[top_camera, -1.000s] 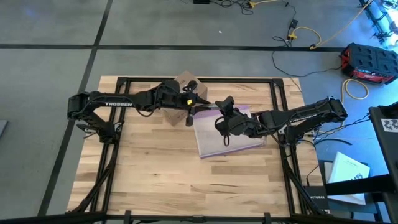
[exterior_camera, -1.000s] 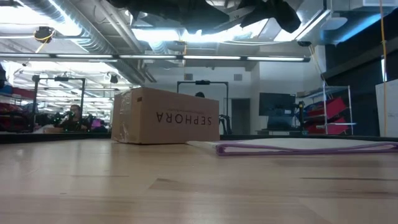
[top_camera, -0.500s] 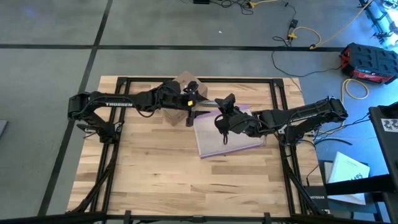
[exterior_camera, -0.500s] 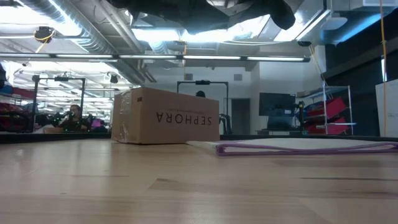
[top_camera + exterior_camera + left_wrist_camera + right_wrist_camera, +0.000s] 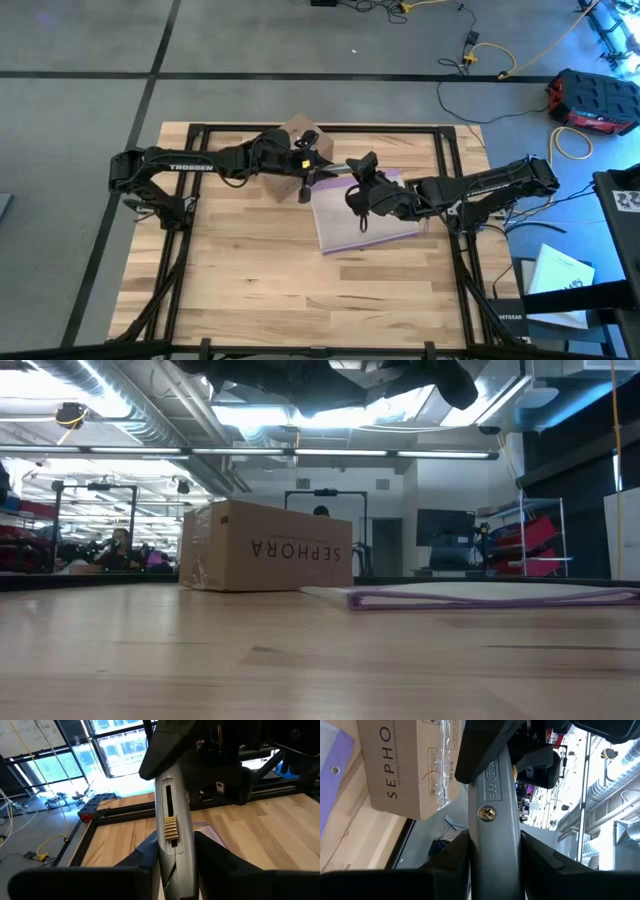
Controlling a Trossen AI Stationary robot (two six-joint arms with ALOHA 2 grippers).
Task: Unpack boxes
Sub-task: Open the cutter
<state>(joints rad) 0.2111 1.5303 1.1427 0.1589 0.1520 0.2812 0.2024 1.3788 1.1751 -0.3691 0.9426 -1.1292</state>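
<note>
- High view: almost nothing has shifted over the last second. The left gripper [image 5: 318,170] and right gripper [image 5: 352,180] stay level above the table [image 5: 250,270], the knife [image 5: 335,168] bridging them. The box [image 5: 296,132] sits at the far edge, unopened, so unpacking has barely begun.
- Low view: box [image 5: 265,547] rests shut beside the flat bag [image 5: 490,596]; a workshop lies behind.
- Left wrist view: fingers clamp the knife [image 5: 172,830].
- Right wrist view: fingers clamp the knife [image 5: 492,815] too; the box [image 5: 410,765] is taped.
</note>
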